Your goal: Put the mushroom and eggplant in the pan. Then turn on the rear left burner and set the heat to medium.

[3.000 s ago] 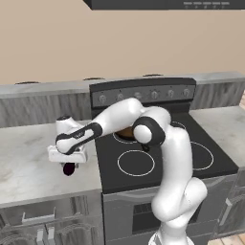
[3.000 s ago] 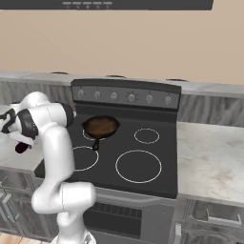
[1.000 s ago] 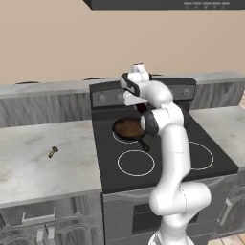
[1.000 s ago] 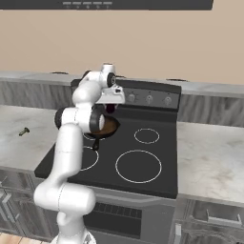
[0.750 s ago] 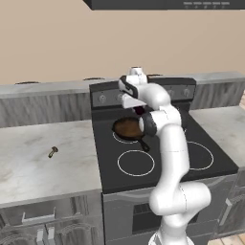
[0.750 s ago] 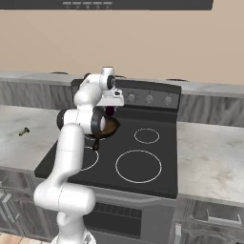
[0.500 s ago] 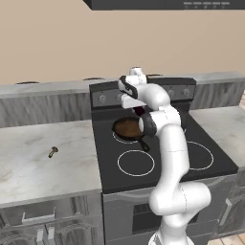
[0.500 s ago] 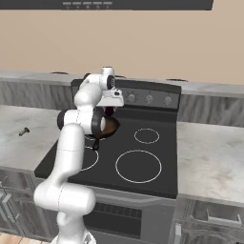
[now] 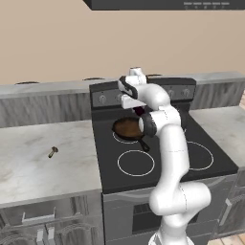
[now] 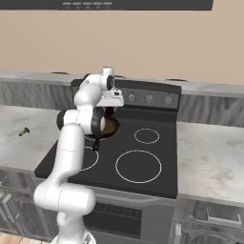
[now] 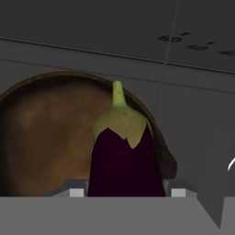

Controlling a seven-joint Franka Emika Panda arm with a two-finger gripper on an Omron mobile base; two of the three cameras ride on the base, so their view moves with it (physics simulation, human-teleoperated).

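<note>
Marbled grey surface fills the left of the left base view, and the mushroom lies alone on it, a tiny tan speck well apart from the stove. In the right base view the same mushroom sits at the far left edge on the pale surface.

Moving right, the black glass cooktop carries the pan on its rear left burner, the handle pointing toward the lower right of the frame. The burner's outline is partly hidden under the pan. In the right base view the pan shows partly behind the arm's dark elbow joint.

Above the pan's right side hangs the gripper, jaws clamped on the eggplant, which shows as a dark purple patch just below the white hand. From the right base view the gripper and the eggplant appear in front of the left part of the stove's knob panel.

In the hand view the eggplant stands in the lower centre, green cap and stem pointing up, flanked by the gripper tips at the bottom. The pan lies behind it to the left, its brown interior bare.
</note>
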